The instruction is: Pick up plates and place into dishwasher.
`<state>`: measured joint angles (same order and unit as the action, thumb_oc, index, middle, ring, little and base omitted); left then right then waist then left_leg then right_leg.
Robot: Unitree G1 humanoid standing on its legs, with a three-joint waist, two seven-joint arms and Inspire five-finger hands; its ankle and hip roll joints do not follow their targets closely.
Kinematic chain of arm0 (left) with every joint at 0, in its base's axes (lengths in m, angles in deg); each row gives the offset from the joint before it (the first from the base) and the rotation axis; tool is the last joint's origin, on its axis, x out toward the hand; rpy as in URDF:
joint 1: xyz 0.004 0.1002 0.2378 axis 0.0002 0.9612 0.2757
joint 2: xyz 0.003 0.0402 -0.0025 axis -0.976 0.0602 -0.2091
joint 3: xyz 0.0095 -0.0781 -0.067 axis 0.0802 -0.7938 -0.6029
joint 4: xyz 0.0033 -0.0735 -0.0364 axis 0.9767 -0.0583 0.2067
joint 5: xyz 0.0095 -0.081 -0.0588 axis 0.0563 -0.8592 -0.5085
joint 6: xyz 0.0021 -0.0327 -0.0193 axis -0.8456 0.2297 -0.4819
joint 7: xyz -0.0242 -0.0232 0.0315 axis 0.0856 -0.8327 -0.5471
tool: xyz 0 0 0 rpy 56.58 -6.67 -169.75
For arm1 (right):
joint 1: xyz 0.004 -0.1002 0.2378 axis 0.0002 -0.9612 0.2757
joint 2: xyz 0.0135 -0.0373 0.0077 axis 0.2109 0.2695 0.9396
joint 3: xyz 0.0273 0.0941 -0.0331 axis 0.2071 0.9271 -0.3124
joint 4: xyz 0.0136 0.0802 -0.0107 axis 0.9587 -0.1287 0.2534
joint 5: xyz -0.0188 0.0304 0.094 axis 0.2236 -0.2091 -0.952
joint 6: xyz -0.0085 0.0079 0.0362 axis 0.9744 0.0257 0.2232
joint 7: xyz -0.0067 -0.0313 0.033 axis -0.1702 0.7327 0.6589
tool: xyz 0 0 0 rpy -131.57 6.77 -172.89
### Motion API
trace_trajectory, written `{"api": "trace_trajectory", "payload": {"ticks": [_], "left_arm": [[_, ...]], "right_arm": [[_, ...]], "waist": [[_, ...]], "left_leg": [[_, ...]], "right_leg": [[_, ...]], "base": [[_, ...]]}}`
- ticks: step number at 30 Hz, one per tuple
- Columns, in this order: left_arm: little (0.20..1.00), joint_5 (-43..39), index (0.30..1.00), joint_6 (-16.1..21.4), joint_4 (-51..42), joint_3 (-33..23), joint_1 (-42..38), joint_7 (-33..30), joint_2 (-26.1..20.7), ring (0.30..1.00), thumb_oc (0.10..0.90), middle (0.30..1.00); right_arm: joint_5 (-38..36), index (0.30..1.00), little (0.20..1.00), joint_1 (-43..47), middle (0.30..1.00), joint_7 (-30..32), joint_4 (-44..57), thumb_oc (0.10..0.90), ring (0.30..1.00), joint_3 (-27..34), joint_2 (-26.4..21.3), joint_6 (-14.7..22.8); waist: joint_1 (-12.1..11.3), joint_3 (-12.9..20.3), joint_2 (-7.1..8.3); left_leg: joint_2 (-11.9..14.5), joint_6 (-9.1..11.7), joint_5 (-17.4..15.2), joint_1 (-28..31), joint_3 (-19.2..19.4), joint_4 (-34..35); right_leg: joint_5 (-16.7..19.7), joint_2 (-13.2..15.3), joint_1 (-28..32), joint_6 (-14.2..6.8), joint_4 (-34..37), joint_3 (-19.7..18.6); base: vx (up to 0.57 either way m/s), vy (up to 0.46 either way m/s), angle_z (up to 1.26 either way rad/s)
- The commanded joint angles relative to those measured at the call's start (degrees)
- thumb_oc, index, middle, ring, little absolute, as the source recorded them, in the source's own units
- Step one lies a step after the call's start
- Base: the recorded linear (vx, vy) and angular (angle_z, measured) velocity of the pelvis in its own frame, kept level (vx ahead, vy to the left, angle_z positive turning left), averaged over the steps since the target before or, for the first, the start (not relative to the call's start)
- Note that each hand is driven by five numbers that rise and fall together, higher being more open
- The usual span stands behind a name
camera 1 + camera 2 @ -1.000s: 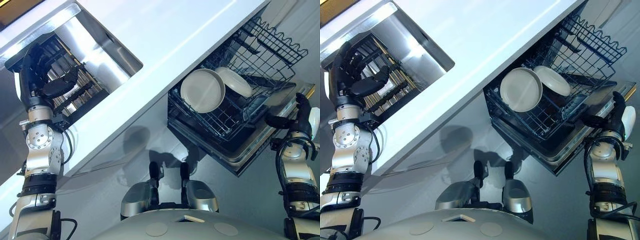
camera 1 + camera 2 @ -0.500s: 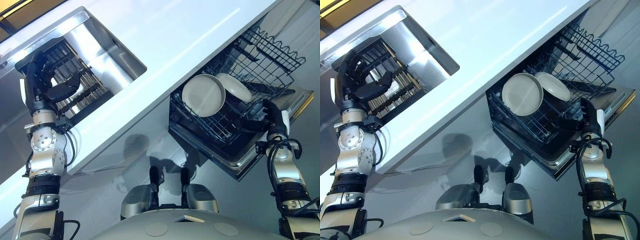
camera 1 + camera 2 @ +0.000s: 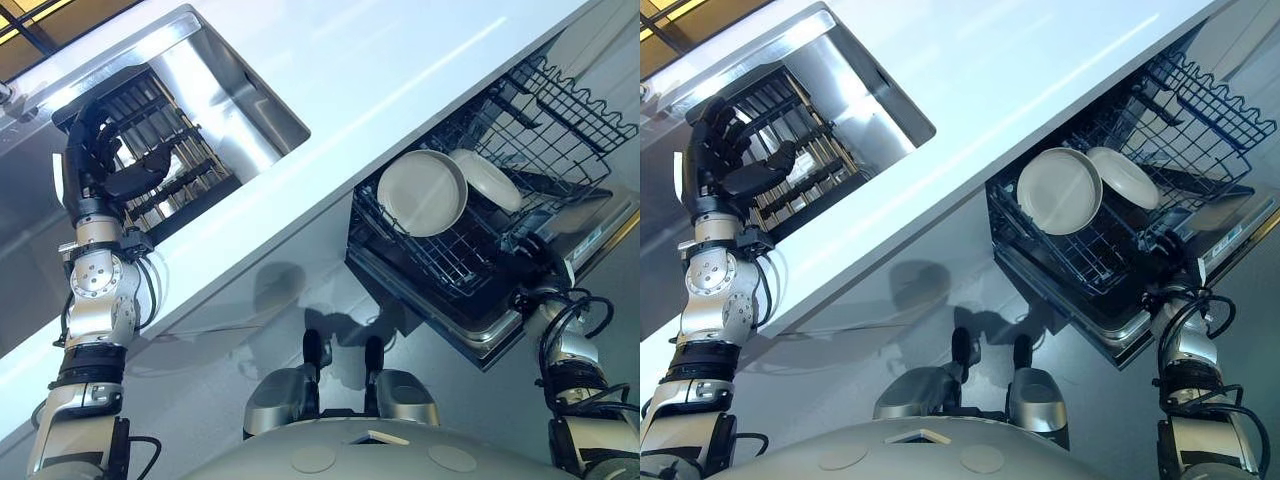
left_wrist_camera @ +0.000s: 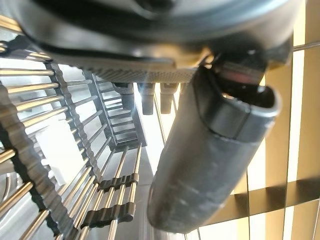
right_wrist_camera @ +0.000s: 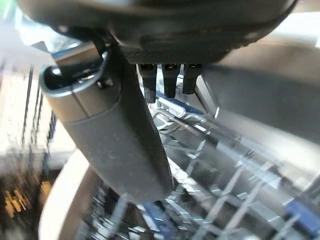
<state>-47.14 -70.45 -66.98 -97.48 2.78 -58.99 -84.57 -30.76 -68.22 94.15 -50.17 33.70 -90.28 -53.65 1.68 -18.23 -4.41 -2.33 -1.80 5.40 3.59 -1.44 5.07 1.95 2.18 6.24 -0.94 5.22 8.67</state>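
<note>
Two white plates stand on edge in the dishwasher's lower rack (image 3: 560,110): a larger plate (image 3: 422,193) and a smaller plate (image 3: 492,180) behind it. My right hand (image 3: 537,252) is at the rack's near corner by the open door (image 3: 600,225). Its fingers (image 5: 167,80) are straight and its thumb (image 5: 115,135) is spread, with rack wires just past them and nothing held. My left hand (image 3: 105,165) hovers over the dark dish rack (image 3: 175,175) in the sink (image 3: 235,110). It is relaxed and empty, with its thumb (image 4: 210,160) standing out.
The white counter (image 3: 380,60) runs between the sink and the dishwasher. The rack's tall back tines (image 3: 590,95) stick up on the far side. Grey floor (image 3: 250,300) lies below the counter edge.
My right hand has come in from beside the door to the rack's near corner and sits lower. The left hand stays over the sink rack. The camera has shifted a little.
</note>
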Motion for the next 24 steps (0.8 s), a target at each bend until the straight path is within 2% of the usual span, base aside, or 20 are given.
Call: {"api": "trace_trajectory", "payload": {"ticks": [1,5,9,13,14,20,22,24], "left_arm": [[0.900,1.12,0.900,4.27,-1.22,0.24,0.62,-1.94,-2.00,0.900,0.800,0.900],[0.900,1.26,0.900,4.77,-1.28,0.45,1.40,-2.10,-0.44,0.900,0.800,0.900],[0.900,0.82,0.900,5.21,-1.02,0.83,1.61,-1.92,0.55,0.900,0.800,0.900],[0.900,0.46,0.900,4.37,-1.72,1.76,1.06,-2.08,0.66,0.900,0.800,0.900],[0.900,0.52,0.900,4.06,-2.02,2.29,0.67,-2.15,0.73,0.900,0.800,0.900],[0.900,0.21,0.900,2.56,-1.23,4.23,-2.28,-2.01,-0.16,0.900,0.800,0.900],[0.900,-0.38,0.900,2.32,0.44,4.86,-4.35,-2.16,-0.74,0.900,0.800,0.900],[0.900,-0.62,0.900,2.41,2.23,5.24,-5.75,-2.26,-1.00,0.900,0.800,0.900]], "right_arm": [[-10.54,0.900,0.900,1.78,0.900,0.38,3.41,0.800,0.900,3.05,-0.60,8.18],[-18.15,0.900,0.900,1.56,0.900,-6.99,7.52,0.800,0.900,3.05,2.99,11.97],[-21.15,0.900,0.900,2.17,0.900,-15.44,9.83,0.800,0.900,1.66,4.60,12.61],[-22.82,0.900,0.900,4.95,0.900,-21.96,13.48,0.800,0.900,-0.90,4.44,12.20],[-23.87,0.900,0.900,7.01,0.900,-24.31,16.44,0.800,0.900,-2.48,4.63,11.59],[-23.86,0.900,0.900,16.53,0.900,-29.30,24.00,0.800,0.900,-9.89,6.40,12.31],[-21.79,0.900,0.900,21.24,0.900,-30.24,26.97,0.800,0.900,-13.97,7.13,11.53],[-19.65,0.900,0.900,24.43,0.900,-32.08,30.09,0.800,0.900,-17.53,7.23,9.21]], "waist": [[-1.97,1.31,-1.43],[-1.79,0.90,-2.43],[-1.86,0.48,-3.42],[-2.40,-0.23,-3.79],[-2.74,-0.62,-3.73],[-4.50,-0.85,-2.94],[-5.30,-0.91,-2.38],[-6.04,-0.91,-1.76]], "left_leg": [[-2.55,0.17,-7.52,-1.92,0.99,-4.30],[-2.82,0.01,-7.52,-2.53,0.95,-4.98],[-3.04,-0.03,-7.54,-3.18,1.09,-5.63],[-3.26,-0.01,-7.74,-4.17,0.82,-7.27],[-3.34,-0.16,-7.95,-4.77,0.49,-8.28],[-3.71,-0.68,-8.72,-6.71,-0.95,-10.92],[-3.88,-0.83,-8.82,-7.69,-1.54,-11.73],[-4.04,-0.94,-8.72,-8.38,-2.08,-12.26]], "right_leg": [[-8.89,-1.14,-7.56,-1.38,-13.10,0.13],[-9.00,-0.83,-8.28,-1.16,-13.62,-0.12],[-9.06,-0.33,-8.83,-1.03,-13.80,-0.15],[-8.90,0.27,-9.37,-0.82,-14.17,-0.07],[-8.85,0.58,-9.70,-0.67,-14.50,-0.11],[-8.74,1.10,-10.60,-0.21,-15.20,-0.31],[-8.91,1.19,-11.39,0.04,-16.04,-0.16],[-9.01,1.15,-12.00,0.27,-16.76,0.00]], "base": [[0.02,0.031,0.01],[0.02,0.049,-0.01],[0.02,0.057,-0.02],[0.03,0.048,0.00],[0.03,0.037,-0.01],[0.02,0.010,0.04],[0.01,0.012,0.09],[0.01,0.005,0.08]]}}
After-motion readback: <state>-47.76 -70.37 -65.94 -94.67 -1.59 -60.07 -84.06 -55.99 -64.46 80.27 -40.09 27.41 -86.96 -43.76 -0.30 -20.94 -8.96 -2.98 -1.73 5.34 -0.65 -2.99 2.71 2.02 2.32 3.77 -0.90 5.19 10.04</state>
